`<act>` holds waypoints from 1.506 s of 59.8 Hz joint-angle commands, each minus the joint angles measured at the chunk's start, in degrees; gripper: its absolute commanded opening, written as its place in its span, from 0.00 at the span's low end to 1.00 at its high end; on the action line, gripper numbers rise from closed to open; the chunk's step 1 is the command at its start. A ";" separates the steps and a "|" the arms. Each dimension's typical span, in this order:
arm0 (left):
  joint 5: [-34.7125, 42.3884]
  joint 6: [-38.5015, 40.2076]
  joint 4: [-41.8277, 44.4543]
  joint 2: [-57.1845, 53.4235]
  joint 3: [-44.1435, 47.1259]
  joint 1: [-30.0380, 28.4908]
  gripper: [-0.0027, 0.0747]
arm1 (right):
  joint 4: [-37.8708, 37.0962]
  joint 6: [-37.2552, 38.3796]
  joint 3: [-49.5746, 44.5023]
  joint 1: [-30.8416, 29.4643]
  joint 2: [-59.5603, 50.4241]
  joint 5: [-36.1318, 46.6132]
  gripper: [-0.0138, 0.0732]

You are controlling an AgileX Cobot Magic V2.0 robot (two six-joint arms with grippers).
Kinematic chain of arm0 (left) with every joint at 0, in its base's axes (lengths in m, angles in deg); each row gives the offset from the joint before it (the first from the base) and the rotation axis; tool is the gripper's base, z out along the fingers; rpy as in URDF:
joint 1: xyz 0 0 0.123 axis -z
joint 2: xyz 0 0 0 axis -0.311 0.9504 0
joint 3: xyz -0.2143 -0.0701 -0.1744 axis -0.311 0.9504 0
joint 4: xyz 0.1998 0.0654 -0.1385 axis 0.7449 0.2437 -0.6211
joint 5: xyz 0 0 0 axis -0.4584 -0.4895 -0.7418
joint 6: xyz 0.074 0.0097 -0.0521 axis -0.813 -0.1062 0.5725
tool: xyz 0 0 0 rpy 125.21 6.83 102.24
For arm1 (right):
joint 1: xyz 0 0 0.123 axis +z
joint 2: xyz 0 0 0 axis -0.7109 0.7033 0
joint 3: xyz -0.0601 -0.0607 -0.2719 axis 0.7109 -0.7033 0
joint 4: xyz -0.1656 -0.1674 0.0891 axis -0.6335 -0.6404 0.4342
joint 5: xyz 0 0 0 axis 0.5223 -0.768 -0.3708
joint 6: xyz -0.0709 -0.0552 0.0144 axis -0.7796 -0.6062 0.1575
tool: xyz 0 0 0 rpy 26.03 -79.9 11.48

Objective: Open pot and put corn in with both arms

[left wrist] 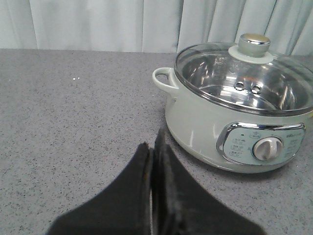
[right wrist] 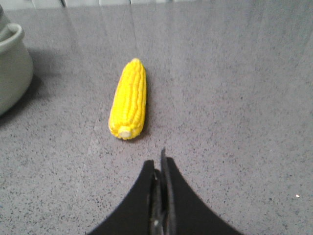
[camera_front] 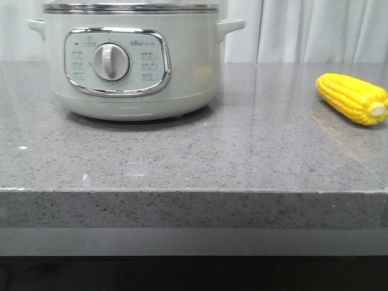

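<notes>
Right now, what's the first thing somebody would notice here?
The bright yellow corn jumps out first, lying alone on the grey table toward the right. Next is the big pale green pot at the back left, its glass lid on. Both grippers, left and right, are shut and empty.
</notes>
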 commanded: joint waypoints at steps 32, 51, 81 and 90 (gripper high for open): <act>4.06 0.11 3.22 2.05 -2.01 -0.15 0.36 | -0.86 -0.37 1.90 -0.26 2.67 3.41 0.31; 7.31 0.11 1.65 2.05 -1.90 1.45 0.75 | -0.86 -0.37 1.90 -0.26 2.67 3.36 0.91; 21.91 0.11 -1.21 16.91 -5.64 16.26 0.75 | -0.86 -0.37 1.90 -0.26 2.67 3.36 0.91; 26.32 0.11 -1.21 25.05 -8.99 20.53 0.75 | -0.86 -0.37 1.90 -0.26 2.67 3.36 0.91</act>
